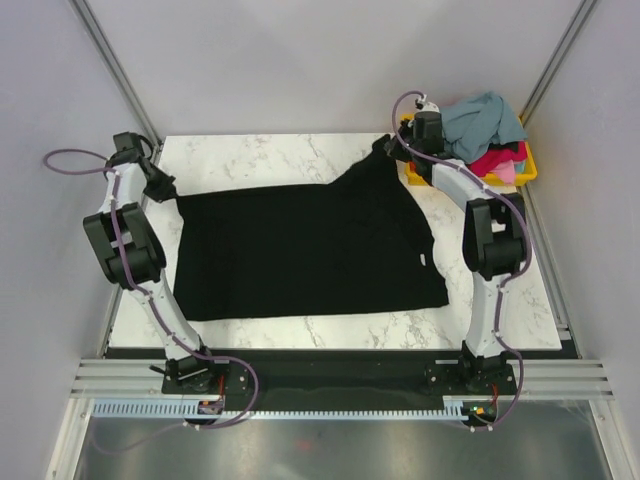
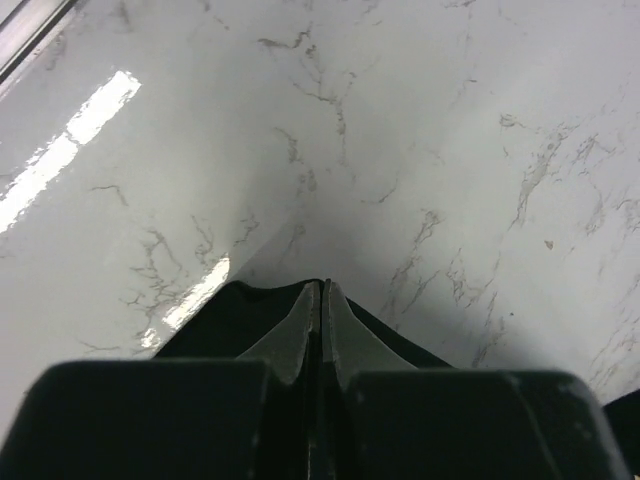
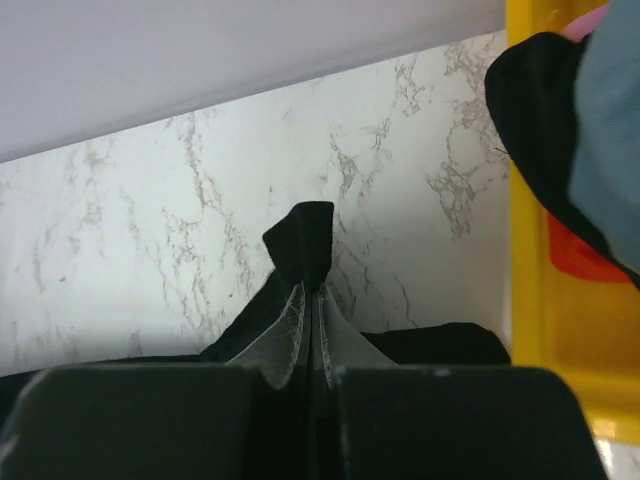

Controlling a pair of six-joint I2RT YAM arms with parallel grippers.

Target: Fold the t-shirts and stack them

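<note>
1. My left pincer (image 1: pixel 160 188) is pressed together on the black t-shirt (image 1: pixel 300 250) at its ten o'clock corner. In the left wrist view dark cloth shows on both sides of my fingertips, so I judge the hem is caught between them.
2. The shirt lies spread almost flat across the middle of the tabletop (image 1: pixel 270 155). Its light label is at about four o'clock, and one part is drawn up toward one o'clock.
3. My right pincer (image 3: pixel 312 290) is pinching that drawn-up part, and a small tuft of black cloth sticks out past the tips. Holding the two far corners apart should pull the far edge taut, ready for a first fold. That is my reading, not something shown.
4. The yellow bin (image 1: pixel 527 170) sits at two o'clock, just beside my right pincer. It holds the other t-shirts (image 1: pixel 480 115), grey-blue over red and pink, unfolded. No fold is made yet.
</note>
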